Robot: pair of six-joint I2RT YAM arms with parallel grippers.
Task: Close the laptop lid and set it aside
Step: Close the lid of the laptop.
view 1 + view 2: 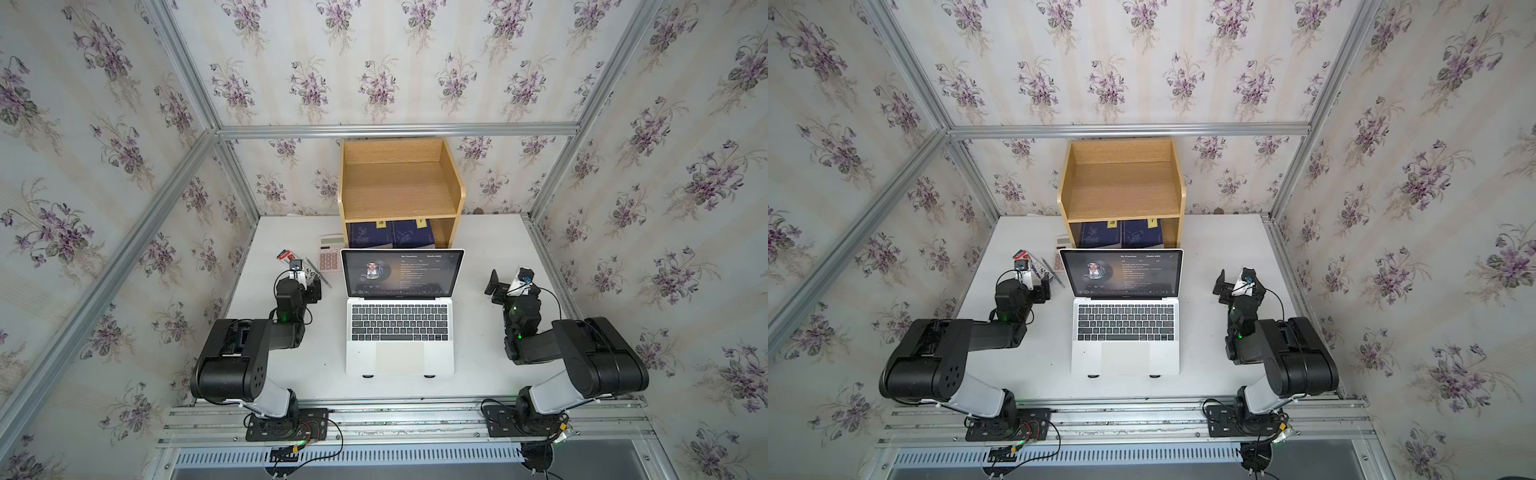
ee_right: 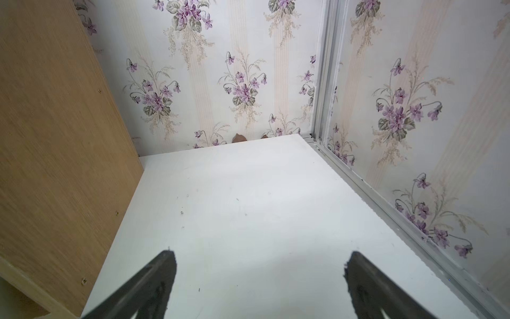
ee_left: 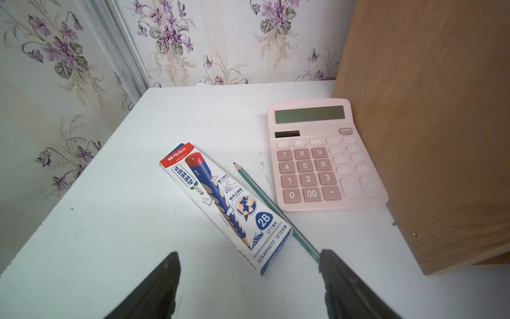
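Note:
The laptop [image 1: 399, 357] [image 1: 1125, 357] stands open in the middle of the white table [image 1: 291, 365], its front edge toward the arms. The laptop lid [image 1: 402, 272] [image 1: 1121, 272] is upright with the screen lit. My left gripper [image 1: 312, 286] [image 1: 1043, 291] [image 3: 249, 253] hovers left of the lid, open and holding nothing, over the near ends of a pencil box and a pencil. Right of the lid, my right gripper [image 1: 496, 286] [image 1: 1223, 284] [image 2: 261, 252] stands wide open above bare table. Neither touches the laptop, which is out of both wrist views.
A wooden shelf unit [image 1: 401, 183] [image 3: 427, 138] [image 2: 55, 138] stands right behind the lid, with blue books [image 1: 390, 235] in its lower bay. A pink calculator [image 3: 317, 154], pencil box [image 3: 220, 204] and green pencil [image 3: 262, 193] lie back left. Two dark stand feet [image 1: 368, 376] show under the laptop's front edge.

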